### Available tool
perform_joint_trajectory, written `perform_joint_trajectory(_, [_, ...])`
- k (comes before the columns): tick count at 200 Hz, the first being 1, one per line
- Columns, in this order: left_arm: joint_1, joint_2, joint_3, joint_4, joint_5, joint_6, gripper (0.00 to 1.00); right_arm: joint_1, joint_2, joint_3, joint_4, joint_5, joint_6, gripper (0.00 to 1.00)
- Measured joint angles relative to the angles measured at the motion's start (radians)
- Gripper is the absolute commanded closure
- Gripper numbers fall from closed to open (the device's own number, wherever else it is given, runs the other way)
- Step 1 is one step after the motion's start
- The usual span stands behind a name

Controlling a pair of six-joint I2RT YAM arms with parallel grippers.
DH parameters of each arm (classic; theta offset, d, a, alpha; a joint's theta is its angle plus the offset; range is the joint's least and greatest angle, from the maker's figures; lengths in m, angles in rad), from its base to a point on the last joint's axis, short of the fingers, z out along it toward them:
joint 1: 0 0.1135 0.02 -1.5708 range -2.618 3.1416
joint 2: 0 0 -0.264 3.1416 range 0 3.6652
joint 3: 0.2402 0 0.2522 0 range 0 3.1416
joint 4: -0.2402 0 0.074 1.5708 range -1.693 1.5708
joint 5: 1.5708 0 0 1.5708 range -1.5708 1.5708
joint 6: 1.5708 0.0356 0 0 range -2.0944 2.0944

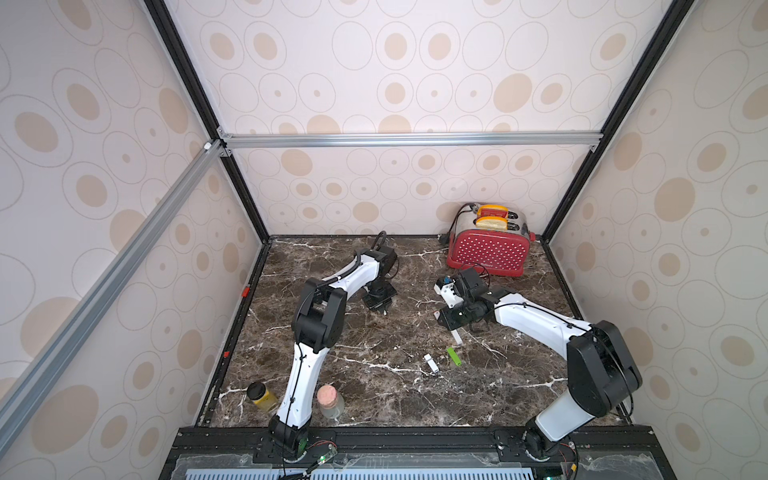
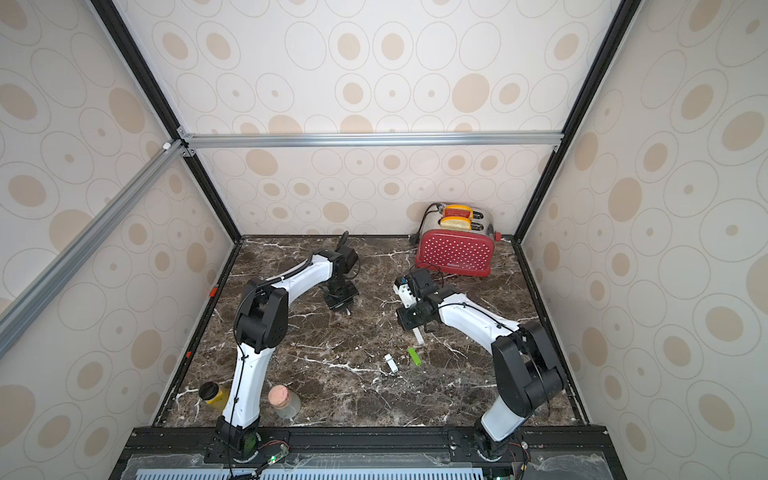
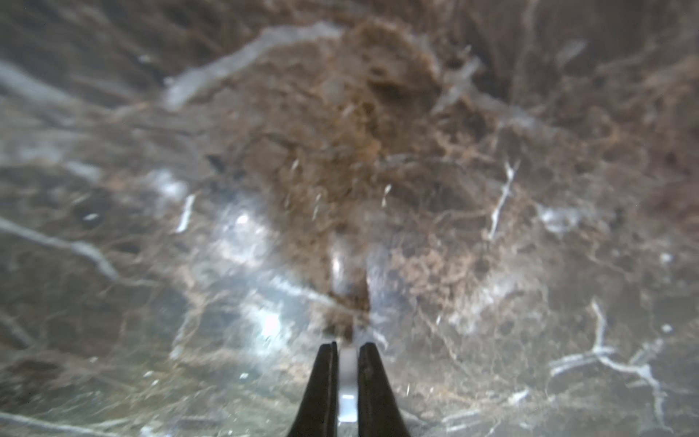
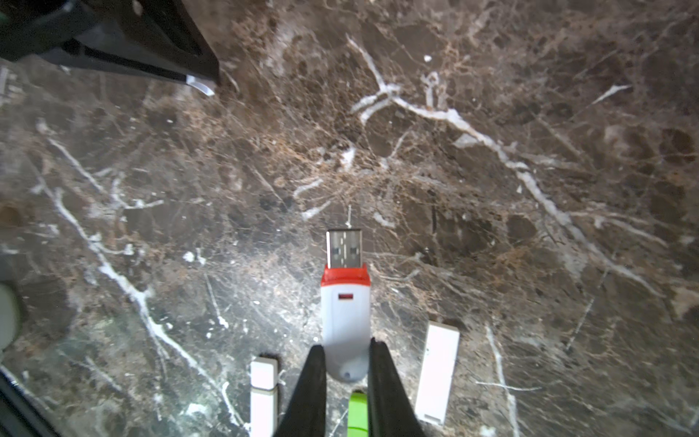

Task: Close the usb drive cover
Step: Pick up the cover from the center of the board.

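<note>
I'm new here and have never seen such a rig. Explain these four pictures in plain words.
Two robot arms, left arm and right arm, stand at a marble table. Both top views look down on everything; each wrist view looks along one arm's gripper. On the table: a red toaster, a yellow jar, a corked jar, a white stick and a green stick. The right gripper is shut on a white and red USB drive, its metal plug bare. The left gripper pinches a small pale piece, probably the cover.
</note>
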Motion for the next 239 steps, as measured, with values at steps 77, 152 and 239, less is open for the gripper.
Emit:
perform_joint_trajectory(77, [-0.003,-0.149,-0.080,0.085,-0.005,0.023,1.00,0.001,-0.009,-0.038,0.096,-0.181,0.030,1.00])
perform_joint_trajectory(152, [-0.013,-0.149,-0.098,0.114,-0.001,0.022,1.00,0.001,0.059,-0.062,0.206,-0.338,0.063,1.00])
perform_joint_trajectory(239, [-0.061,-0.218,-0.187,0.240,0.048,0.017,1.00,-0.003,0.142,-0.063,0.311,-0.473,0.103,1.00])
